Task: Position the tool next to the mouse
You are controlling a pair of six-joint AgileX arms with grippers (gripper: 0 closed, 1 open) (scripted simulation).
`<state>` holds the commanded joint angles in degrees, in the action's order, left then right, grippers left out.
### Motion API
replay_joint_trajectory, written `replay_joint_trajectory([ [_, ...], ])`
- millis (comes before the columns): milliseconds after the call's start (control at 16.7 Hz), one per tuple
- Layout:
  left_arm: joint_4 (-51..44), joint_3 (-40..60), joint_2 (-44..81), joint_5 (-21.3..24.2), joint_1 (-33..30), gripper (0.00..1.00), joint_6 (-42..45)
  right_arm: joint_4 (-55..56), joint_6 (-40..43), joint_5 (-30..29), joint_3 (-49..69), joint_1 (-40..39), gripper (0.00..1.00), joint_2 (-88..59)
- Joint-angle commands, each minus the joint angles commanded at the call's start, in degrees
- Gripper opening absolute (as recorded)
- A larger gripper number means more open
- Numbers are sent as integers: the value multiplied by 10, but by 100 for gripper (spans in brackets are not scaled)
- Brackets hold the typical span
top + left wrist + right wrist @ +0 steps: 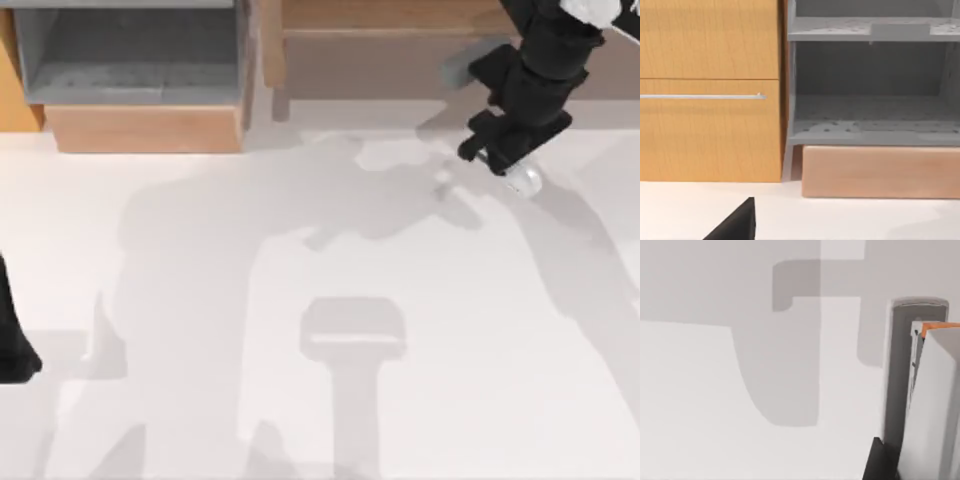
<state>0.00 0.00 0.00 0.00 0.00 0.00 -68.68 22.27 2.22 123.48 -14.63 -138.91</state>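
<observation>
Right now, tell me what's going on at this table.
The right gripper is at the far right of the table, near the wooden furniture, closed on the pale stapler, whose rounded end sticks out below the fingers. The right wrist view shows the stapler close up, held above the white tabletop. The left arm is parked at the table's left edge. A grey shelf unit stands at the back left.
</observation>
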Motion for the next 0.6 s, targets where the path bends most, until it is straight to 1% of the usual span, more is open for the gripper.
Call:
replay_joint_trajectory([
  [180,0,0,0,0,0,100,0,42,-25,-4,-137,50,0,92],
  [600,0,0,0,0,0,100,0,150,-88,-17,-508,180,0,333],
])
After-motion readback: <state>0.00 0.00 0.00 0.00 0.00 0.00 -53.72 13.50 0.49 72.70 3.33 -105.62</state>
